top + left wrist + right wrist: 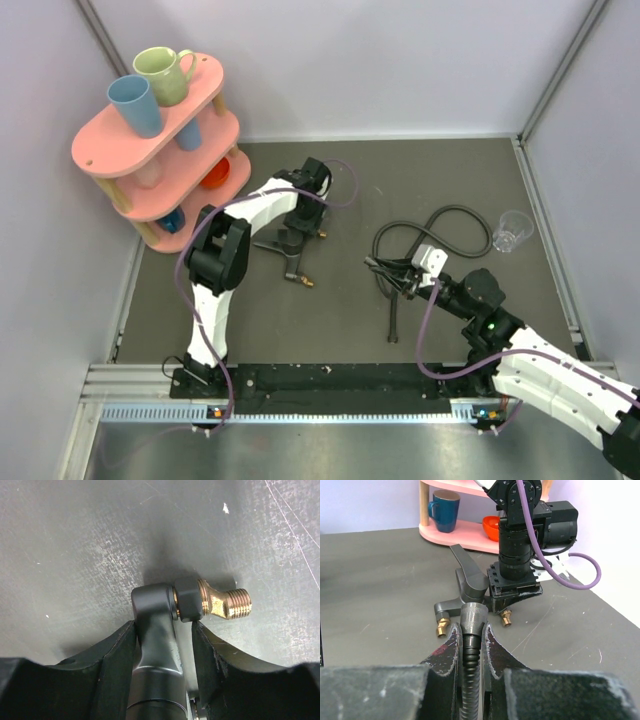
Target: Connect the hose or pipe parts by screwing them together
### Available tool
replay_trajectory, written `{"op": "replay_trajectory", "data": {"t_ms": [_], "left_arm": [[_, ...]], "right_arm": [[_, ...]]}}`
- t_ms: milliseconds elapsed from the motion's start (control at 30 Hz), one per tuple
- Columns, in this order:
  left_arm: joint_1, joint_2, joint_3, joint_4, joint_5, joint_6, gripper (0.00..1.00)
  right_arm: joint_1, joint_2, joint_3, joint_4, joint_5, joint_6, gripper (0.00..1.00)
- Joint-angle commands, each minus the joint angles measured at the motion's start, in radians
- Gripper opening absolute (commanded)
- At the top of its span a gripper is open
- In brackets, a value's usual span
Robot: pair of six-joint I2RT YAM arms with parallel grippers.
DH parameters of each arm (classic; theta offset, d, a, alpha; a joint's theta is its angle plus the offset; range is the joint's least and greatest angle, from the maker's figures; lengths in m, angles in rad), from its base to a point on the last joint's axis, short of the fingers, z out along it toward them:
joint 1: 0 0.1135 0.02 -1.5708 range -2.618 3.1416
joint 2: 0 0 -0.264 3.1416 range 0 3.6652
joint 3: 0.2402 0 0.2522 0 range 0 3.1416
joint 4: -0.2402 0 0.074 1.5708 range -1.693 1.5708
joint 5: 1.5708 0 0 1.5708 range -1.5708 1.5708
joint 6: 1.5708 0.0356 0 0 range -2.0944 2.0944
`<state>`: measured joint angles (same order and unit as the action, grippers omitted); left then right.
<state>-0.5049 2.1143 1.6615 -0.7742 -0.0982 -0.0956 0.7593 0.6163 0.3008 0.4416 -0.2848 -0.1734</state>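
The forked fitting (288, 248) lies on the dark mat left of centre, its brass threaded ends (308, 283) pointing to the right. My left gripper (303, 226) stands over it. In the left wrist view its jaws straddle the fitting's dark grey arm (155, 630); the left finger touches it and a thin gap shows at the right finger. A brass elbow (227, 603) sticks out beyond. The hose (462, 211) loops at centre right. My right gripper (471, 628) is shut on the ribbed hose (471, 680) just behind its knurled end nut (472, 615), which faces the fitting (467, 582).
A pink three-tier shelf (150, 140) with mugs stands at the back left, and a blue mug (444, 511) and an orange bowl (492, 527) sit on its lower tier. A clear plastic cup (512, 230) stands at the right, beside the hose loop.
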Motion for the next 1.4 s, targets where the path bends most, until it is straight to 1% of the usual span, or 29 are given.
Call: {"op": "replay_trajectory", "data": {"t_ms": [0, 133, 300, 433, 567, 633, 667, 700, 767, 800, 900, 933, 1000, 1067, 1100, 1200, 1300, 1367], "left_arm": [[0.006, 0.039, 0.035, -0.074, 0.003, 0.01, 0.51], [0.008, 0.073, 0.093, -0.132, -0.002, 0.019, 0.48], [0.028, 0.079, 0.083, -0.139, 0.021, 0.027, 0.45], [0.032, 0.081, 0.075, -0.126, 0.046, 0.043, 0.44], [0.032, 0.102, 0.075, -0.125, 0.041, 0.045, 0.43], [0.032, 0.113, 0.076, -0.134, 0.049, 0.036, 0.4], [0.032, 0.111, 0.069, -0.137, 0.046, 0.03, 0.38], [0.032, 0.11, 0.063, -0.132, 0.045, 0.02, 0.32], [0.032, 0.108, 0.05, -0.125, 0.054, 0.017, 0.3], [0.032, 0.11, 0.046, -0.122, 0.061, 0.017, 0.26], [0.032, 0.107, 0.035, -0.111, 0.057, 0.014, 0.1], [0.032, 0.105, 0.034, -0.111, 0.061, 0.013, 0.0], [0.032, 0.084, 0.023, -0.103, 0.089, 0.017, 0.0], [0.032, 0.066, 0.017, -0.102, 0.15, 0.026, 0.0], [0.032, 0.044, 0.017, -0.106, 0.153, 0.028, 0.0], [0.034, -0.014, 0.011, -0.131, 0.184, 0.053, 0.0], [0.043, -0.08, -0.028, -0.143, 0.221, 0.051, 0.0], [0.046, -0.12, -0.094, -0.132, 0.256, 0.027, 0.0]], "right_arm": [[0.009, -0.013, -0.006, 0.04, -0.002, -0.003, 0.0], [0.009, -0.02, -0.009, 0.042, -0.002, -0.002, 0.0], [0.009, -0.026, -0.012, 0.039, -0.002, -0.003, 0.0], [0.009, -0.027, -0.017, 0.042, -0.001, -0.003, 0.0], [0.009, -0.026, -0.019, 0.045, 0.004, -0.003, 0.0], [0.009, -0.024, -0.019, 0.045, 0.006, -0.003, 0.0], [0.009, -0.024, -0.02, 0.046, 0.007, -0.005, 0.0], [0.009, -0.023, -0.02, 0.045, 0.009, -0.005, 0.0], [0.009, -0.02, -0.02, 0.046, 0.013, -0.006, 0.0], [0.009, -0.018, -0.02, 0.045, 0.013, -0.006, 0.0], [0.008, -0.013, -0.015, 0.042, 0.013, -0.005, 0.0], [0.009, -0.013, -0.015, 0.039, 0.018, -0.008, 0.0], [0.009, -0.006, -0.009, 0.037, 0.021, -0.009, 0.0], [0.009, 0.023, 0.004, 0.042, 0.024, -0.014, 0.0], [0.009, 0.039, 0.012, 0.039, 0.029, -0.018, 0.0], [0.009, 0.127, 0.058, 0.035, 0.041, -0.055, 0.0], [0.009, 0.226, 0.118, 0.016, 0.045, -0.129, 0.0], [0.009, 0.284, 0.144, 0.028, 0.035, -0.207, 0.0]]}}
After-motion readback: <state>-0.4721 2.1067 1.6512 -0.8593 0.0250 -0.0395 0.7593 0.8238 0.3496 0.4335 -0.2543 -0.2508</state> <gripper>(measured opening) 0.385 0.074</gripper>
